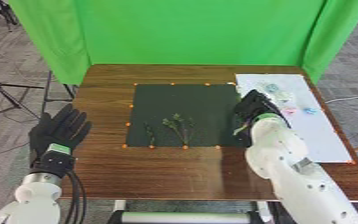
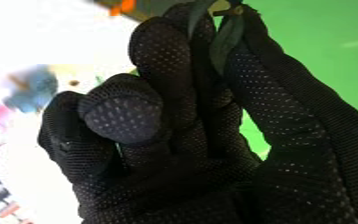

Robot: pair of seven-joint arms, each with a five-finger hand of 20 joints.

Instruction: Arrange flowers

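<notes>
1. Right hand (image 1: 254, 104) is over the right edge of the dark mat (image 1: 180, 97), by the white board (image 1: 331, 142). Fingers curled, pinching a leafy stem (image 2: 226, 44) against the thumb at the fingertips.
2. Head view: a green strip shows at the hand's near-left side, probably part of that stem; can't tell which end.
3. Already on mat: narrow sprig (image 1: 151, 134) at left, branching sprig (image 1: 177, 125) in the middle. Both lie in the near half, long axes roughly near-to-far, the branching one fanning out at its far end.
4. Key relation: branching sprig is left of the right hand and closer to the robot, with bare mat between. Right hand is nearer to that gap than the left hand.
5. Left hand (image 1: 58, 129) is at the worktop's (image 1: 158, 175) left edge, fingers straight and spread, holding nothing.
6. White board carries pink flower (image 1: 288, 110), blue flower (image 1: 310, 110) and a pale bunch (image 1: 283, 96), all right of the right hand.
7. Step, likely: add held stem to the layout. Next move should go left and nearer, long axis turned to match the laid sprigs. Risk: leaves snagging the glove, stem landing crooked.
</notes>
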